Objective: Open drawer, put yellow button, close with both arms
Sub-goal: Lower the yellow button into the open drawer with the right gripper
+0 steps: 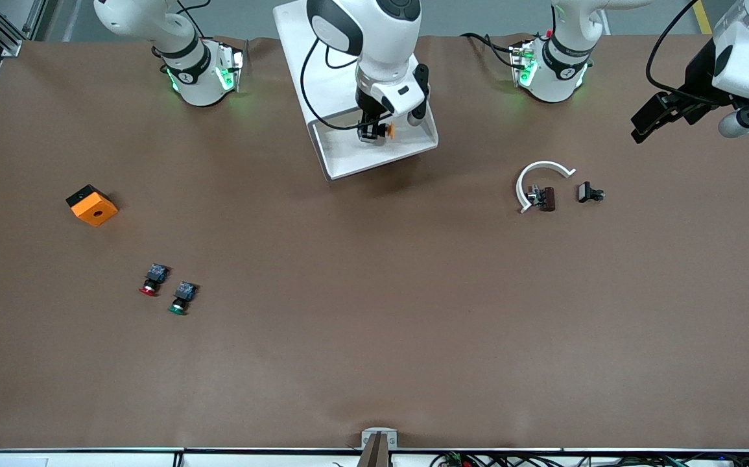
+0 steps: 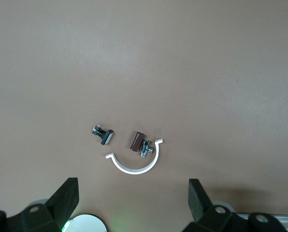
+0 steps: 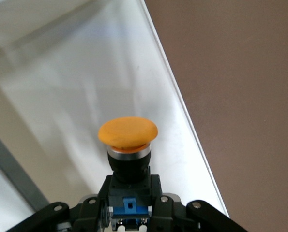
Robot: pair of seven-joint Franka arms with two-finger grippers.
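Observation:
The drawer (image 1: 348, 159) is pulled out of the white cabinet (image 1: 303, 39) as an open white tray; its floor shows in the right wrist view (image 3: 61, 96). My right gripper (image 1: 371, 133) hangs over the tray, shut on the yellow button (image 1: 388, 130). In the right wrist view the gripper (image 3: 129, 212) clamps the button's blue-grey rear block, and the yellow-orange cap (image 3: 128, 133) points away from it, above the tray floor. My left gripper (image 1: 650, 123) is open and empty, in the air over the left arm's end of the table; its fingers (image 2: 66, 193) stand wide apart.
A white C-shaped ring (image 1: 543, 172) with a brown part (image 1: 546, 198) and a small black clip (image 1: 588, 192) lie toward the left arm's end. An orange block (image 1: 92, 205), a red-capped button (image 1: 152, 280) and a green-capped button (image 1: 181, 298) lie toward the right arm's end.

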